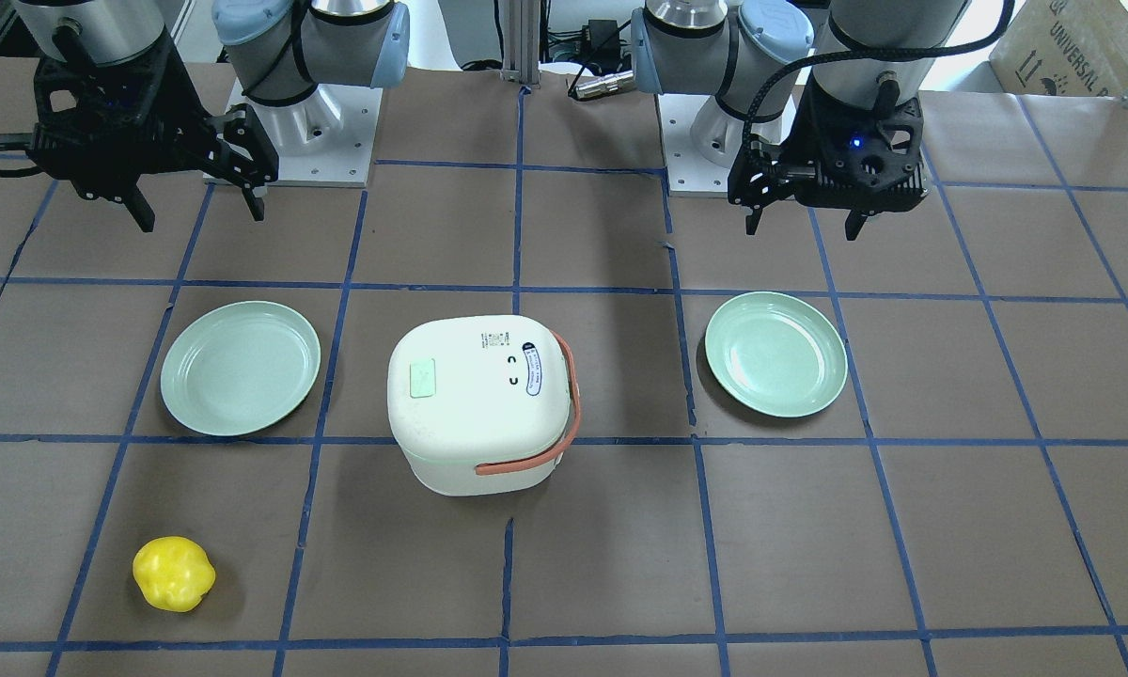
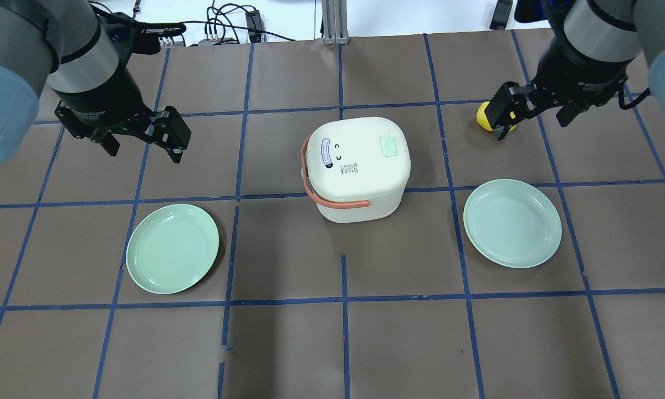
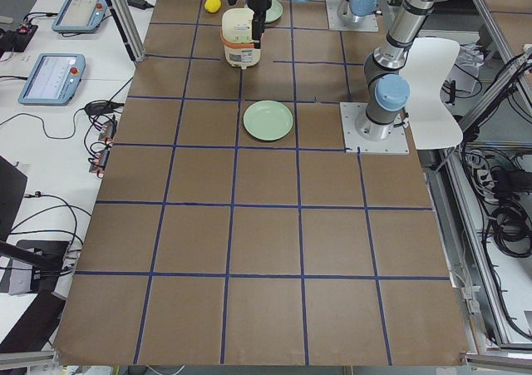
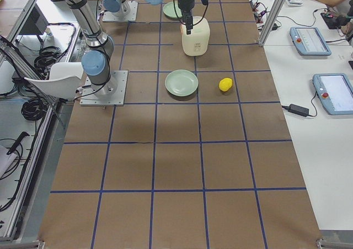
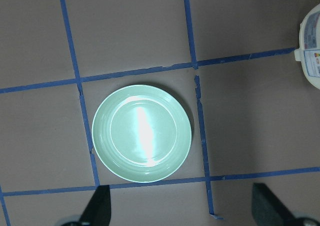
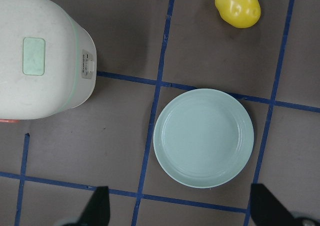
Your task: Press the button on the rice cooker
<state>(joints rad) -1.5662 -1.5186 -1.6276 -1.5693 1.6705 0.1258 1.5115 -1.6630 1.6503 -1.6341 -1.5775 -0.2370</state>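
The white rice cooker [image 1: 477, 402] with an orange handle stands mid-table, lid shut. A pale green rectangular button [image 1: 422, 378] sits on its lid, also seen in the overhead view [image 2: 389, 146] and the right wrist view [image 6: 34, 56]. A small switch [image 6: 88, 65] shows on its side. My left gripper [image 2: 144, 149] hangs open and empty above the table, well to the cooker's left. My right gripper [image 2: 532, 124] hangs open and empty, well to the cooker's right. Neither touches the cooker.
A pale green plate [image 2: 173, 248] lies below my left gripper, another plate [image 2: 512, 223] lies on the right side. A yellow bell pepper [image 2: 483, 116] lies on the table near my right gripper. Blue tape lines grid the brown table.
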